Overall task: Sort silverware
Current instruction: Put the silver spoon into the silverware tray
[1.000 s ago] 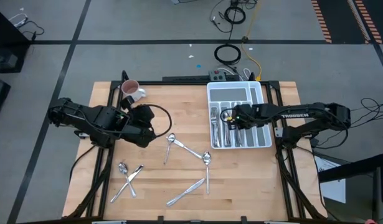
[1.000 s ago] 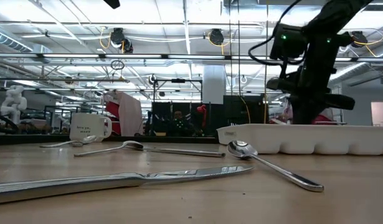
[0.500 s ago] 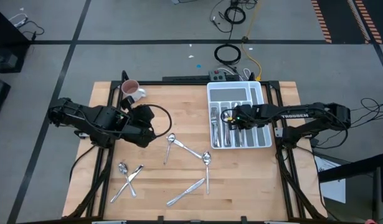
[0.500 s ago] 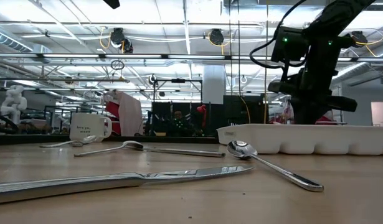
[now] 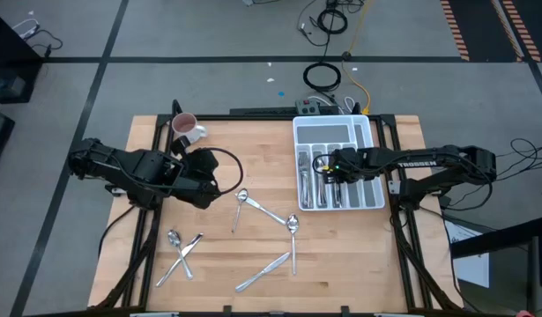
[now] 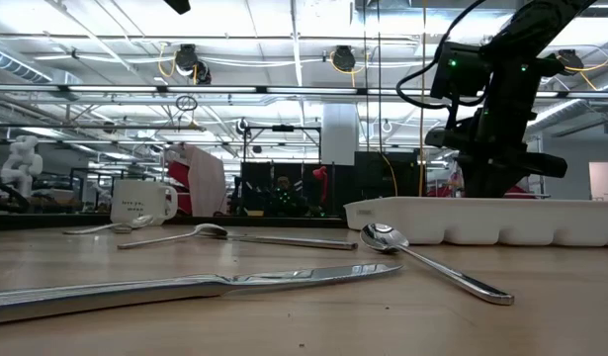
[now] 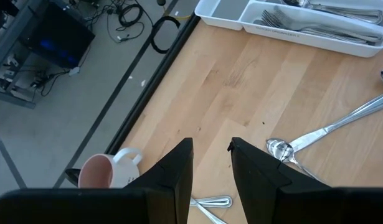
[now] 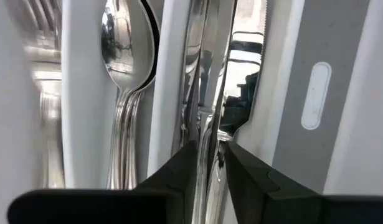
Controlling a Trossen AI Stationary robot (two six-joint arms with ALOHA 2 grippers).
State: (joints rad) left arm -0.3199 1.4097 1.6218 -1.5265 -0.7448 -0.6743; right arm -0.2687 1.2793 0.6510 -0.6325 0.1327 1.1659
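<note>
The silverware is slim, shiny and silver-coloured. Part of it lies loose on the wooden table (image 5: 253, 141): two spoons (image 5: 257, 208) with a knife between them near the frame's centre, a knife (image 5: 263, 271) at lower centre, and a crossed spoon and knife (image 5: 181, 251) at lower left. The rest sits sorted in the white divided tray (image 5: 334, 132) at centre right: forks (image 5: 305, 176) in the leftmost slot, spoons (image 8: 119, 93) in the next, knives (image 8: 207, 93) beside those.

The right gripper (image 5: 335, 169) is down inside the tray over the knife slot. In the right wrist view its fingers (image 8: 179, 171) stand slightly parted on either side of a knife handle, and whether they press it cannot be told.

The left gripper (image 5: 219, 185) hangs at centre left of the table, its fingers (image 7: 175, 174) a little apart with nothing between them.

A white mug (image 5: 188, 129) stands by the table's upper left edge. The tray sits close against the upper right corner; the widest bare wood lies between the mug and the tray, and along the right of the lower edge.

The right arm carries white lettering reading "TROSSEN"; dark writing on the mug in the low view is unreadable.
</note>
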